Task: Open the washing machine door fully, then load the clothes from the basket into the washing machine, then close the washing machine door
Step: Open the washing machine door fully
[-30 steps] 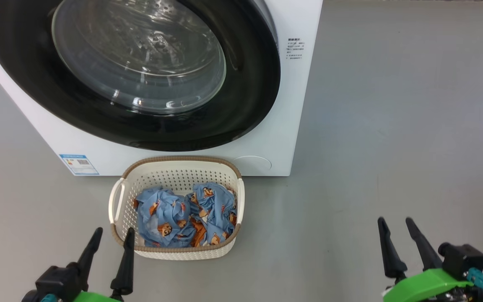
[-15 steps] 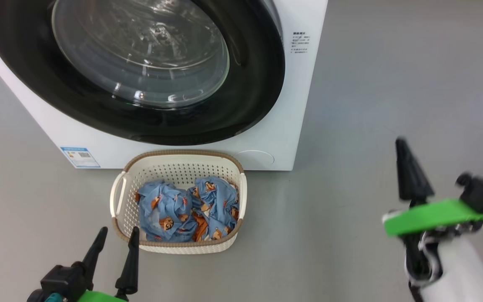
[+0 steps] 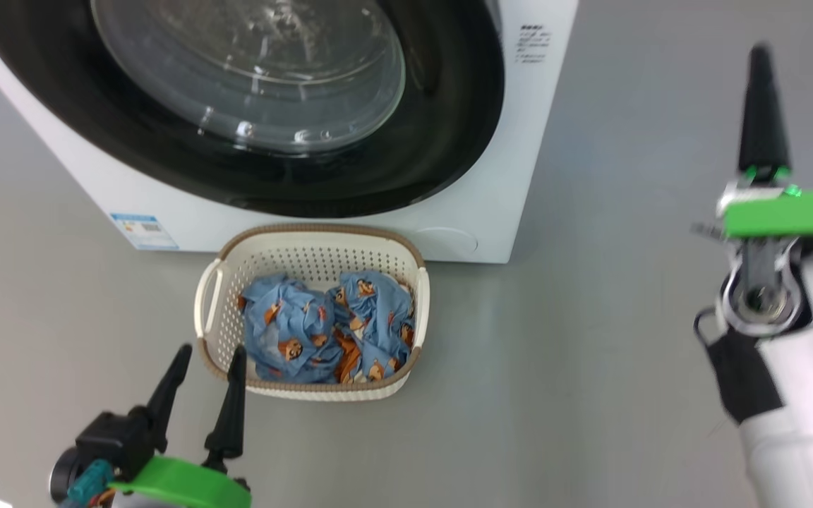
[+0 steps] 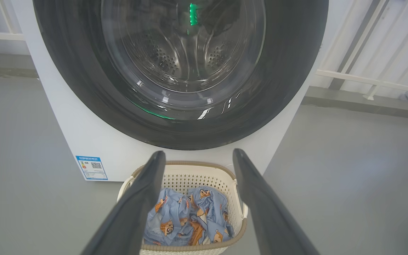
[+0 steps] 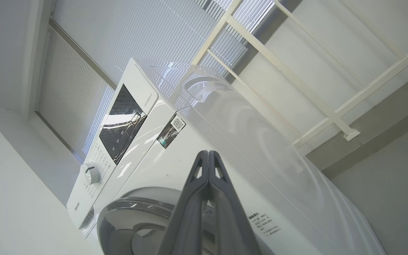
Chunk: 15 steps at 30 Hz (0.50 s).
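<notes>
Now the right gripper [image 3: 759, 63] has risen toward the door [image 3: 463, 127], fingers pressed together, probably to open it. The left gripper [image 3: 211, 353] idles, fingers apart

Plain grey floor [image 3: 625, 367], white railing [image 4: 363, 82] against a pale wall [image 5: 317, 46], ribbed white panels [image 5: 140, 32]

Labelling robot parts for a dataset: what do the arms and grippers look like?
Both grippers have two long, tapering dark fingers above a green bracket. The left gripper has a black block and teal connector at its base; the right gripper tops a white forearm with a black strap.
</notes>
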{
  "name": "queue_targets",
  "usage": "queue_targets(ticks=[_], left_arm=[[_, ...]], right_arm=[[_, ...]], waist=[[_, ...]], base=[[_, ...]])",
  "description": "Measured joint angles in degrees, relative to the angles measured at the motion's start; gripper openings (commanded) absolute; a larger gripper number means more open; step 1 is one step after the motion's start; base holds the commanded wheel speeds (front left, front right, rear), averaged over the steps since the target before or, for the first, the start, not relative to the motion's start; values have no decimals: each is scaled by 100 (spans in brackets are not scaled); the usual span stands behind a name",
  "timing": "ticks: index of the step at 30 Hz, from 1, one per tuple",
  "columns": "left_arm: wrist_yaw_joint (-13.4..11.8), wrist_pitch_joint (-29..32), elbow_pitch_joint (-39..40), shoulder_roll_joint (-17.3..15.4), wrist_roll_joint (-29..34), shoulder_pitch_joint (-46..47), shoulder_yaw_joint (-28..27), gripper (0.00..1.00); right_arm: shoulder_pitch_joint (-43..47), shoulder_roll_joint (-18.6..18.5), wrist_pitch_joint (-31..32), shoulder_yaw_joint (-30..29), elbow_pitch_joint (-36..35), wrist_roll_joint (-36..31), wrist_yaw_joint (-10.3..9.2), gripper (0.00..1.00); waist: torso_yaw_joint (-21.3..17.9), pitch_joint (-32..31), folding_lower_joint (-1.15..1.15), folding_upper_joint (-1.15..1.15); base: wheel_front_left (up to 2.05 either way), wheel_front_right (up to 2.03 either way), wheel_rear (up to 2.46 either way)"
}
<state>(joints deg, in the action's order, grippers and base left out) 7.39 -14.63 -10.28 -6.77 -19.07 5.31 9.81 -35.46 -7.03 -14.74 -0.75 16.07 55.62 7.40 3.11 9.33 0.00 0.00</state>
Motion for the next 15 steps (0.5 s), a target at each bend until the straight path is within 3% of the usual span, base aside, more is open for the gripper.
queue_targets(ticks=[5,10,15], left_arm=[[1,0,40,2,-54,236,101,100],[1,0,53,20,-101,413,210,100],[1,0,69,43,-178,552,269,100]], right_arm=[[-597,-394,60,388,69,1530,0,0],[-1118,-872,723,754,358,2537,0,0],[-1549,-1112,1756,1017,514,3260,0,0]], waist=[[120,184,0,0],[300,349,0,0],[490,527,0,0]], base=[[0,0,0],[0,0,0],[0,0,0]])
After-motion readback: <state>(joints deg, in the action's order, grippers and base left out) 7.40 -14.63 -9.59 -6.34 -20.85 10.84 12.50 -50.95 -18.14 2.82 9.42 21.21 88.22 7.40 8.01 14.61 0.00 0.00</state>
